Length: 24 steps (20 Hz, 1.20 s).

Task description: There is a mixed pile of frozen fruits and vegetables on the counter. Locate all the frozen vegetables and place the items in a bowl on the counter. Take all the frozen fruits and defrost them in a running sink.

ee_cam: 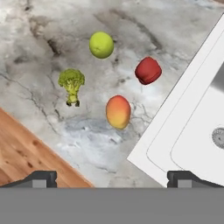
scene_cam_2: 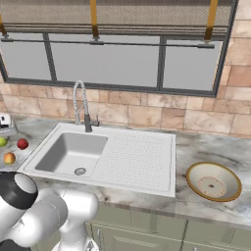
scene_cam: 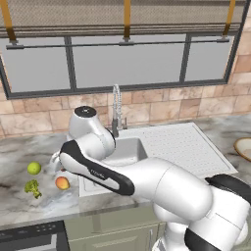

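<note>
I have the arm (scene_cam: 122, 171) reaching forward and left from its base, elbow bent, wrist turned down. The gripper (ee_cam: 112, 177) looks straight down, its two dark fingertips (ee_cam: 41, 178) spread wide apart, holding nothing.

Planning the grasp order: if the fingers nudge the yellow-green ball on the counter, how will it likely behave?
The yellow-green ball looks round and smooth, so a nudge would probably roll it across the flat counter. Nothing touches it, so little would stop it. Its glossy skin suggests it may slip unless the gripper closes centred.
</note>
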Tool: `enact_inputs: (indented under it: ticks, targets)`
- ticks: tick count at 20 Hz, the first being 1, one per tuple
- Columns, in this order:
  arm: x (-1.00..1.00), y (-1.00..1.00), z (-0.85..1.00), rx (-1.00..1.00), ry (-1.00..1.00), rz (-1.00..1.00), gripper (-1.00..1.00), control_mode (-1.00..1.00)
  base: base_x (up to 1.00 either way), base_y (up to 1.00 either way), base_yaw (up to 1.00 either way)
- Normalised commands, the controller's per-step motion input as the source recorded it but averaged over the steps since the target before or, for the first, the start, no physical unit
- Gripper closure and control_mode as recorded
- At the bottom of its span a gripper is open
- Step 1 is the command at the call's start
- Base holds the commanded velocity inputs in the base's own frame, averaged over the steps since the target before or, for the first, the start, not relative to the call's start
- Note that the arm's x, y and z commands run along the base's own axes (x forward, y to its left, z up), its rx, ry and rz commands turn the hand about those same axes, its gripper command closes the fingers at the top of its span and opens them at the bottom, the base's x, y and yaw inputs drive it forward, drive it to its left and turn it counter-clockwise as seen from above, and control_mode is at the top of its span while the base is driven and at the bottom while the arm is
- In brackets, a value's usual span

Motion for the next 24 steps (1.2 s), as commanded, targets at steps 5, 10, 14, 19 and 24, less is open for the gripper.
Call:
enact_inputs:
  ticks: [5, 10, 14, 19, 24]
  targets:
    - [0.17, 0.11, -0.26, 0.00, 0.04, 0.00, -1.00, -1.00, 0.00, 0.00, 0.00]
    - [0.17, 0.06, -0.20, 0.00, 0.04, 0.00, -1.00, -1.00, 0.00, 0.00, 0.00]
    - [0.06, 0.11, -0.06, 0.00, 0.00, 0.00, -1.00, -1.00, 0.00, 0.00, 0.00]
    - [0.01, 0.09, 0.00, -0.04, 0.00, -0.03, -1.00, -1.00, 0.00, 0.00, 0.00]
    - [0.00, 0.00, -0.02, -0.07, 0.00, -0.07, -1.00, -1.00, 0.00, 0.00, 0.00]
